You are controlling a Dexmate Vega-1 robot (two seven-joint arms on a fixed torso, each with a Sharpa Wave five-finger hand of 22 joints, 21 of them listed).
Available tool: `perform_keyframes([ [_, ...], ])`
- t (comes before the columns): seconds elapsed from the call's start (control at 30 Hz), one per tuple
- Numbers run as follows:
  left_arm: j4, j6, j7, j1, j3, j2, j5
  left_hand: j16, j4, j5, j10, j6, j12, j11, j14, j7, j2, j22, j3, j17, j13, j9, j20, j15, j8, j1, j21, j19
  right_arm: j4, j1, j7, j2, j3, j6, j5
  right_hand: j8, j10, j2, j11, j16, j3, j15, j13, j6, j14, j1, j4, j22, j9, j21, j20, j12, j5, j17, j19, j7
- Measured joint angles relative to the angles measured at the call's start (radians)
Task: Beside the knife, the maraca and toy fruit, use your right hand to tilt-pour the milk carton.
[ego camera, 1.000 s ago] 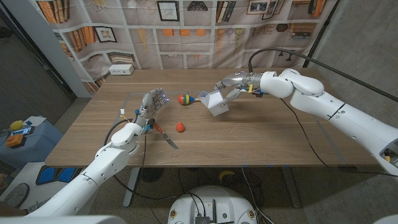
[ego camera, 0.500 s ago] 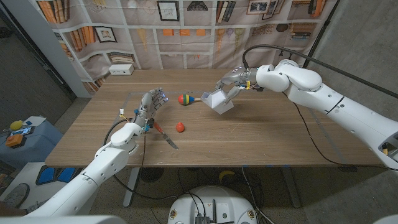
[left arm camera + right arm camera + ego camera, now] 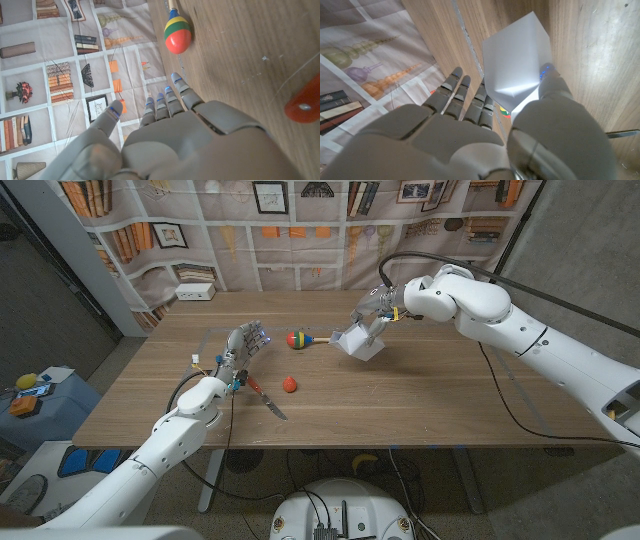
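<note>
- From the head view I saw my right hand gripping the white gable-topped milk carton, which was tipped over at an angle above the wooden table, near its far middle.
- The right wrist view gave me what the head view did not: the thumb lay against one white face of the carton, with the other fingers wrapped on the opposite side.
- The red, yellow and green maraca lay just beside the carton; the left wrist view showed its round head close up.
- My left hand held nothing, fingers apart, near the red-handled knife and the small red toy fruit.
</note>
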Motion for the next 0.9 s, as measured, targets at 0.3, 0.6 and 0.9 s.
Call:
perform_keyframes([
  [0.3,0.002,-0.001,0.002,0.005,-0.001,-0.003,-0.001,0.0,0.003,0.0,0.0,0.0,0.0,0.0,0.0,0.0,0.0,0.0,0.003,0.0,0.0,0.0,0.0,0.0,0.0,0.0,0.0,0.0,-0.01,0.02,0.076,0.019,-0.012,0.014,-0.064,-0.005,-0.01,0.006,0.002,-0.001,0.0,0.0,0.005,-0.015,0.0,-0.006,0.0,0.0,0.0,-0.004,0.007,-0.015,0.0,0.0,-0.007,0.008],
  [0.6,0.009,-0.008,0.005,0.008,-0.001,-0.009,-0.002,0.0,0.003,0.0,0.0,0.002,0.0,0.0,0.0,0.002,0.0,0.0,0.003,0.0,0.0,0.0,0.0,0.0,0.0,0.0,0.0,0.0,-0.012,0.047,0.142,0.042,-0.027,0.038,-0.116,-0.008,-0.024,0.005,0.006,-0.007,0.0,0.0,0.005,-0.031,0.0,-0.006,0.0,0.0,0.0,-0.007,0.014,-0.022,0.003,0.0,-0.011,0.013],
  [0.9,0.018,-0.02,0.008,0.013,0.002,-0.02,-0.002,0.0,0.0,0.0,0.0,0.004,0.0,0.0,0.004,0.004,-0.004,0.0,0.006,0.0,0.0,0.0,0.0,0.004,0.0,-0.004,0.0,0.0,-0.01,0.067,0.188,0.059,-0.037,0.058,-0.15,-0.02,-0.038,-0.004,0.009,-0.015,0.0,0.0,0.009,-0.049,0.0,-0.015,0.0,0.0,-0.002,-0.007,0.024,-0.03,0.007,0.0,-0.016,0.02],
])
